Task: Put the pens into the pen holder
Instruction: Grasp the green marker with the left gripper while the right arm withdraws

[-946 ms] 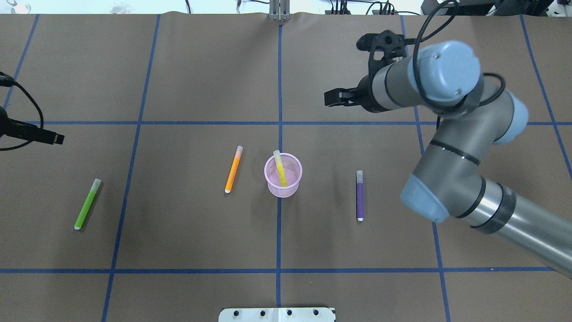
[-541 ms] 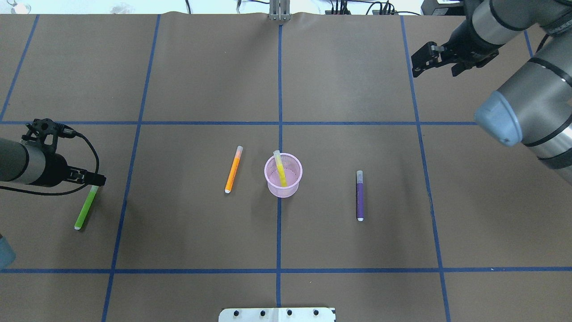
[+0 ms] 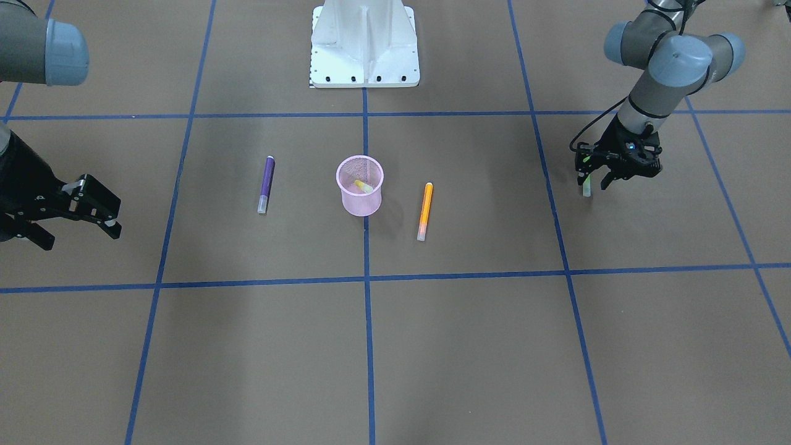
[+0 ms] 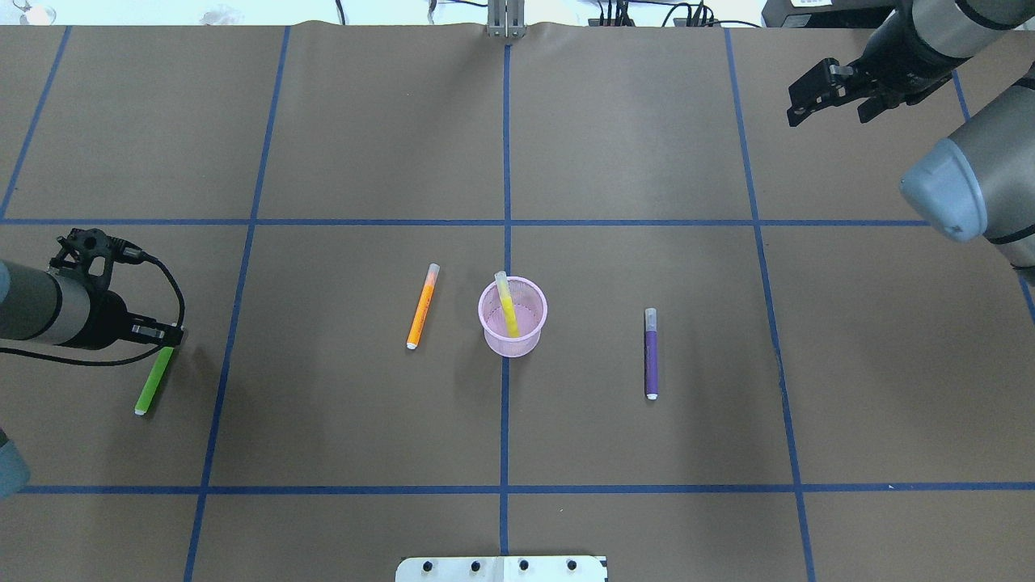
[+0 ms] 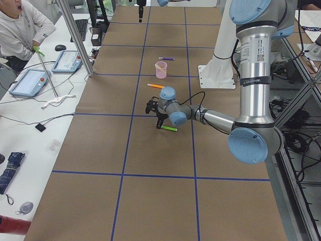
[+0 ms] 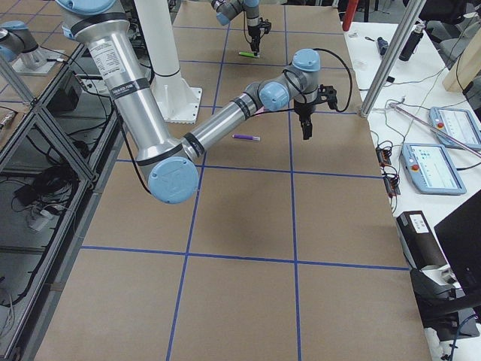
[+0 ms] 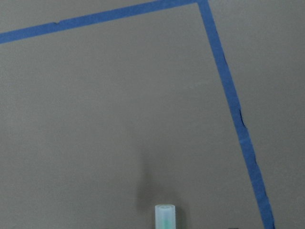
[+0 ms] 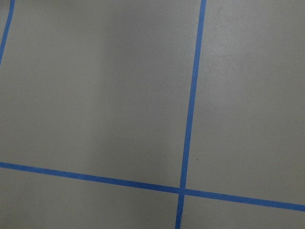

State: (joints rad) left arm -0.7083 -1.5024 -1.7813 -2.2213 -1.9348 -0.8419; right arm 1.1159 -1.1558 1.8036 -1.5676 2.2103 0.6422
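At the left end of the surface [image 4: 364,121]: your left gripper [image 4: 168,333] sits low over the capped end of the green pen [image 4: 152,384]; pen lies flat, not lifted
Left gripper state: jaws spread to either side of the pen in the front-facing view; contact not resolvable
Right gripper [image 3: 80,219]: spread wide, nothing in it; far right, well apart from every pen
Pen holder [image 4: 517,343]: upright at centre; yellow pen [image 4: 506,303] leans inside it
Not yet in: orange pen [image 4: 422,307] near the holder on its left; purple pen [image 4: 651,356] further off on its right; both flat
Step in hand: by my read, pre-grasp on the green pen
Next move: you would clench on the pen, lift clear, tip it upright, carry it to the holder's mouth; grip sits near one end, so expect droop
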